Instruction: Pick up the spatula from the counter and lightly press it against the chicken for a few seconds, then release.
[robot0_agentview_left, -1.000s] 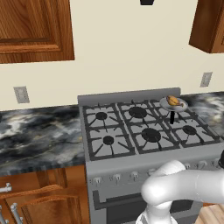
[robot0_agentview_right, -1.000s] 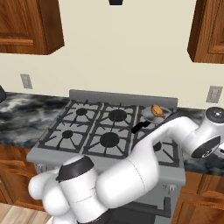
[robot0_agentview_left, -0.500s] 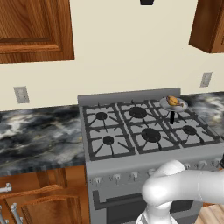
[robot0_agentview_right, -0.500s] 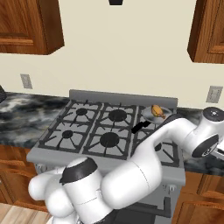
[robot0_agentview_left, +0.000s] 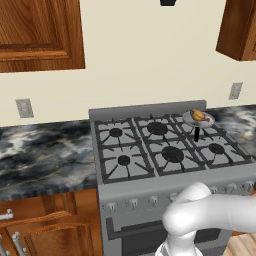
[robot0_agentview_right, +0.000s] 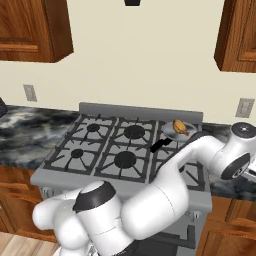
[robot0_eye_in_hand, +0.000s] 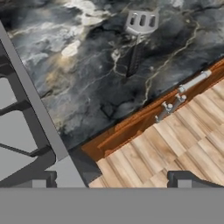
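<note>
gripper is seen with its tips set wide apart; nothing is held between them. spatula is found lying flat on the marble counter beside the stove, slotted head pointing away from the tips and well apart from them. chicken is seen in the pan on the rear right burner.

risks, as judged:
- the thin, flat handle may be skidded along the stone, or missed, if the descent is made off its axis.
- the counter may be struck by the tips.
- once the spatula is carried over, the pan could be tipped by too firm a press.
</note>
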